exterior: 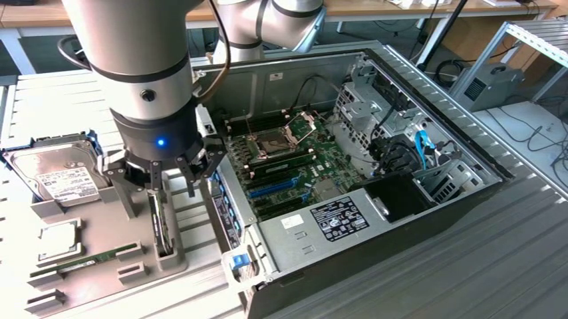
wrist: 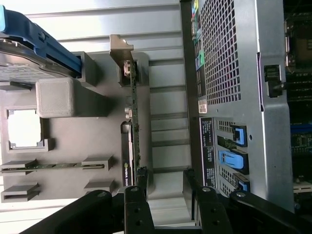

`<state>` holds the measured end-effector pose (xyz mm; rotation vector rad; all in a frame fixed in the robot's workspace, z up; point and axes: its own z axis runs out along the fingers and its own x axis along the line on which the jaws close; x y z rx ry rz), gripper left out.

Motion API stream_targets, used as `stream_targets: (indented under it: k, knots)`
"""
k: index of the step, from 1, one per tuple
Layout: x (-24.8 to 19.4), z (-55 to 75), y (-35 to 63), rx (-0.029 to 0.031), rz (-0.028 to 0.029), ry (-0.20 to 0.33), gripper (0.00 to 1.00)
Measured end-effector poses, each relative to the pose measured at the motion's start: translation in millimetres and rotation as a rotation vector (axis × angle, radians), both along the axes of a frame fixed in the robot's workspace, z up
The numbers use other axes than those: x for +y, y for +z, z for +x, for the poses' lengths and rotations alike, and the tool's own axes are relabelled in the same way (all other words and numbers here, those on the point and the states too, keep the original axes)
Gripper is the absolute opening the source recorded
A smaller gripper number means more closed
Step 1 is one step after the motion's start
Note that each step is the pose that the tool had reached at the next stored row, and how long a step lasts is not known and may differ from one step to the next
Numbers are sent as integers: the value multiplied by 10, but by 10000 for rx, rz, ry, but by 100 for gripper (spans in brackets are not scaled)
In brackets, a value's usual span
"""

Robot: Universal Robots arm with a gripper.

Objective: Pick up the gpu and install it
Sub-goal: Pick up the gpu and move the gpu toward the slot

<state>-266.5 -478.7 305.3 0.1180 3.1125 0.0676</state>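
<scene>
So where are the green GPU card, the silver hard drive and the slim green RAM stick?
Green GPU card (wrist: 135, 117): wrist view, circuit board edge.
Silver hard drive (exterior: 66, 182): exterior view, white label.
Slim green RAM stick (exterior: 89, 258): exterior view, middle of stick.

A holder (exterior: 102, 282) lies on a table (exterior: 497, 266). An open case (exterior: 266, 83) lies just beside the holder, on the exterior view's right of it, with a motherboard (exterior: 297, 169) inside. In the holder, the gpu (exterior: 161, 229) stands on edge in a slot along the side nearest the case. A hard drive (exterior: 62, 176) sits at the holder's far end. A processor (exterior: 55, 240) rests in the holder's middle, and a RAM stick (exterior: 89, 260) lies in a slot toward its near end. The claw (exterior: 173, 181) hangs over the holder, fingers spread, above the gpu's far end.
</scene>
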Motion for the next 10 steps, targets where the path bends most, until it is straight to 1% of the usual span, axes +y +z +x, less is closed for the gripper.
stream_targets:
  k: [10]
  knots:
    - [0,0,-36,1,0,0,42]
